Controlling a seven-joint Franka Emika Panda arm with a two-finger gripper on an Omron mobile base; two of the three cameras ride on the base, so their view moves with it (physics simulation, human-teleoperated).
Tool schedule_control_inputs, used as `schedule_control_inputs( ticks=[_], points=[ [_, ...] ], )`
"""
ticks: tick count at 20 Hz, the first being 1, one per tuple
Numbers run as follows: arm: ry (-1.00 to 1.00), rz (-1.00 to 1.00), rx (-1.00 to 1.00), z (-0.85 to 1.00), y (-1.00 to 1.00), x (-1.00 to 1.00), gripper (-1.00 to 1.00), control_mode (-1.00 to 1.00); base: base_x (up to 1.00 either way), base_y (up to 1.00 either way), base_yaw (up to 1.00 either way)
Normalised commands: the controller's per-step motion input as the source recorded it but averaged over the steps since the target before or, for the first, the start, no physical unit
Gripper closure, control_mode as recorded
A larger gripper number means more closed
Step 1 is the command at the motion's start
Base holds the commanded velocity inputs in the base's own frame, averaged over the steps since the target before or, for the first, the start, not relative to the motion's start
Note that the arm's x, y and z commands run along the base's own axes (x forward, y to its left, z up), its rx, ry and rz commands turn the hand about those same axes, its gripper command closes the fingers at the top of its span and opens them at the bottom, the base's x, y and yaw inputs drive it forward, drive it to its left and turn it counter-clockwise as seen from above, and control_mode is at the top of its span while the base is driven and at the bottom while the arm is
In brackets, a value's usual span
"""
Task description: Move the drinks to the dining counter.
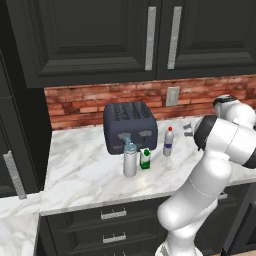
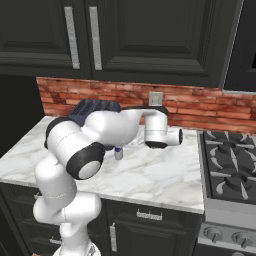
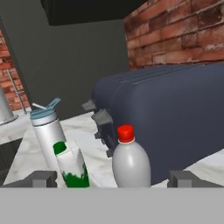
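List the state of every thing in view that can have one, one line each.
gripper: open, empty, facing the drinks.
metal bottle: upright on the worktop, blue cap on.
carton: upright, green cap on, beside the metal bottle.
red-capped bottle: upright, capped, in front of the toaster.
toaster: upright against the brick wall; slots look empty.
upper cabinets: doors shut.
drawers: shut.
stove: burners show no flame.

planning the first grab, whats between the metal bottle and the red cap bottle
The green-and-white carton stands between the metal bottle and the red-capped bottle in the left base view; the hand view shows it there too, in front of the toaster.
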Motion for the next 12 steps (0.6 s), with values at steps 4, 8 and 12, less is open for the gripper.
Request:
schedule_control_inputs(
  ticks=[4,8,12],
  points=[
    [0.0,-0.05,0.0,0.0,0.0,0.11,-1.0,-1.0,0.0,0.0,0.0],
    [-0.03,-0.05,0.0,-0.01,0.0,0.0,-1.0,-1.0,0.0,0.0,0.0],
    [-0.01,-0.05,0.0,-0.02,0.0,0.0,-1.0,-1.0,0.0,0.0,0.0]
  ],
)
